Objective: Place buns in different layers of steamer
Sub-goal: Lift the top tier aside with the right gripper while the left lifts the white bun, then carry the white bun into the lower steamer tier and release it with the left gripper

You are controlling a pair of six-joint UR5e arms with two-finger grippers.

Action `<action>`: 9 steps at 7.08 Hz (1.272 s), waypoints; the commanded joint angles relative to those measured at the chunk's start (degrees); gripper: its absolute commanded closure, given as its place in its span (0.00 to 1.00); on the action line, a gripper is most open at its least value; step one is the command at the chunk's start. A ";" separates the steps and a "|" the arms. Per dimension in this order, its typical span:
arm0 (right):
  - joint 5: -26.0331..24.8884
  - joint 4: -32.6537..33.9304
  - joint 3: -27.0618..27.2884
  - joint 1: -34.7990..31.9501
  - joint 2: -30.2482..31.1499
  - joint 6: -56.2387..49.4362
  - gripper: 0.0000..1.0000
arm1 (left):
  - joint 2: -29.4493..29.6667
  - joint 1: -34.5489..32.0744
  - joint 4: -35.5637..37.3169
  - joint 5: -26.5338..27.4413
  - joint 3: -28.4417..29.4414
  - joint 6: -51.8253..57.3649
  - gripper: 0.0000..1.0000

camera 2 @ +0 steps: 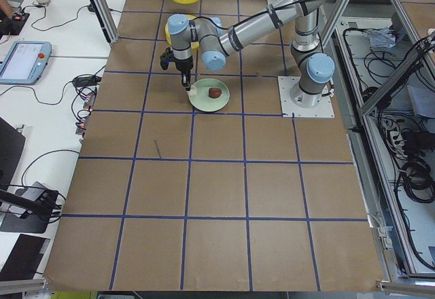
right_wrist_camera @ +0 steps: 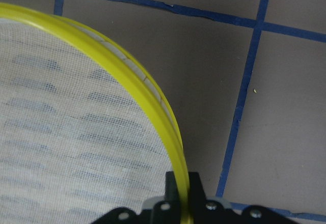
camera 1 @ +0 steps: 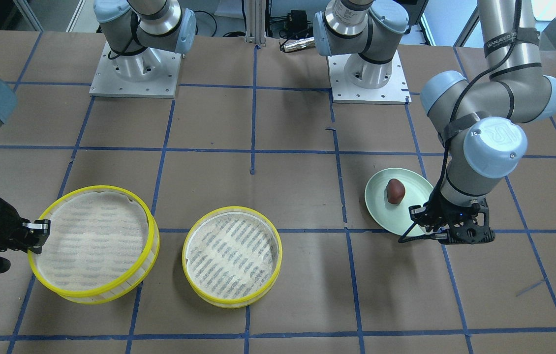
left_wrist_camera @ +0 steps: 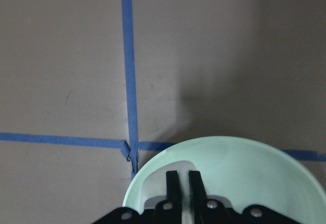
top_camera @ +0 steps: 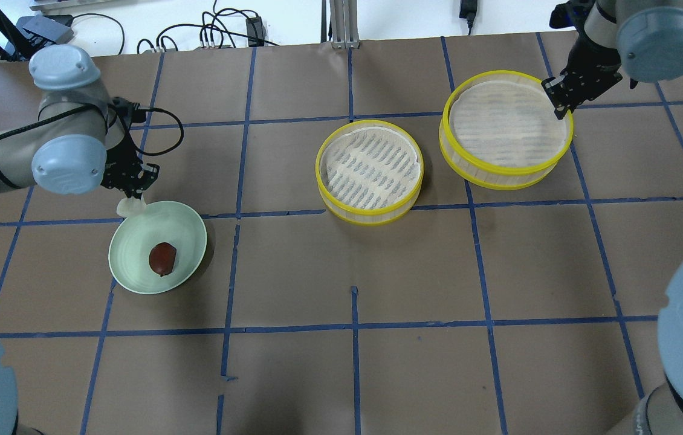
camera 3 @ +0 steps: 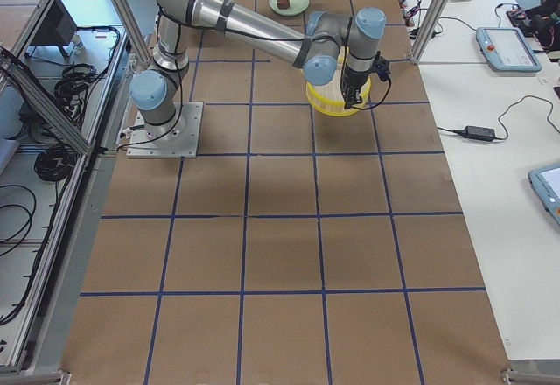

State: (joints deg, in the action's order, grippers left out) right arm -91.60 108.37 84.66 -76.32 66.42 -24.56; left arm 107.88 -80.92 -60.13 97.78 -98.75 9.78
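On the plate (top_camera: 183,231) the smooth, egg-shaped reddish-brown bun (top_camera: 162,258) lies, long axis toward the robot; left claw (top_camera: 133,196) pinches the white bun (top_camera: 130,208), right claw (top_camera: 558,110) the steamer tray (top_camera: 498,127) rim.

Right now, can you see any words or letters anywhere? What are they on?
"WANJEED" (last letters unsure): on the black strap around the left arm.
"UR" logo: on that arm's blue joint cap.
Tablet screen: too small to read.
Steamer trays and plate: no writing that I can see.
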 commanded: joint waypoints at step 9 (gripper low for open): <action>0.29 0.08 1.21 0.20 0.37 0.47 0.95 | 12.00 -26.57 22.43 -24.82 7.53 -40.28 0.00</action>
State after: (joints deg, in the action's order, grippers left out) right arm -91.33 108.53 85.88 -76.04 66.61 -24.28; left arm 119.39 -107.11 -37.74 73.17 -90.83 -29.99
